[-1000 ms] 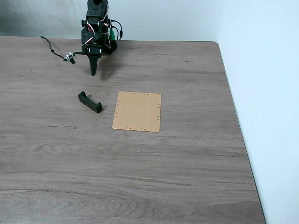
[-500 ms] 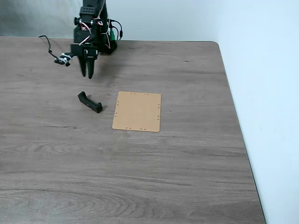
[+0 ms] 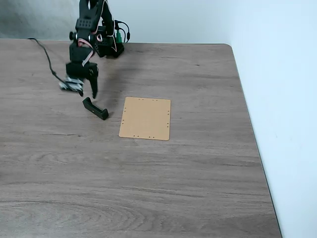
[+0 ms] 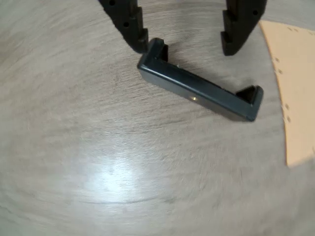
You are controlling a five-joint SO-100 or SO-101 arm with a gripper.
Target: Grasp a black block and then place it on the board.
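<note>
No part of the task is complete: grasp and placement both remain. In the fixed view the gripper (image 3: 86, 91) hangs at far left, fingers spread and empty, just beyond the far end of the black block (image 3: 95, 108). The block lies flat on the tabletop (image 3: 198, 178), just left of the board (image 3: 146, 118) and apparently clear of it. In the wrist view the block (image 4: 197, 88) is a slim dark bar with two raised ends.
</note>
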